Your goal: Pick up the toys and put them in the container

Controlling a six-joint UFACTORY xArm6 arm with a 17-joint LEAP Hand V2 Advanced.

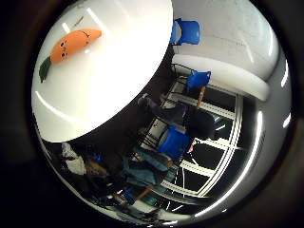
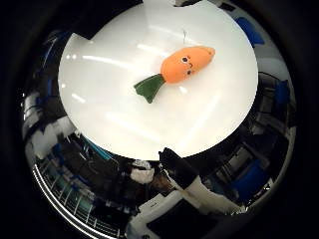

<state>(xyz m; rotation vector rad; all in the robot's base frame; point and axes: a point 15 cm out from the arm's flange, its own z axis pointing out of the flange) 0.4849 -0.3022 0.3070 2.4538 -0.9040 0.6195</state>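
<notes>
An orange carrot plush toy with a face and a green leaf end lies on a round white table (image 2: pixel 110 110). The right thumb side palm view shows the toy (image 2: pixel 183 66) near the table's middle. The right little finger side palm view shows it (image 1: pixel 72 45) small, toward the table's edge. White and black parts of my hand (image 2: pixel 171 187) show beyond the table's rim in the thumb side view. The palm is well above the table and away from the toy.
Blue chairs (image 1: pixel 187 31) stand around the table, and another blue chair (image 1: pixel 177 142) is beside a white wall (image 1: pixel 228 76). Dark floor and furniture legs lie past the round table's rim.
</notes>
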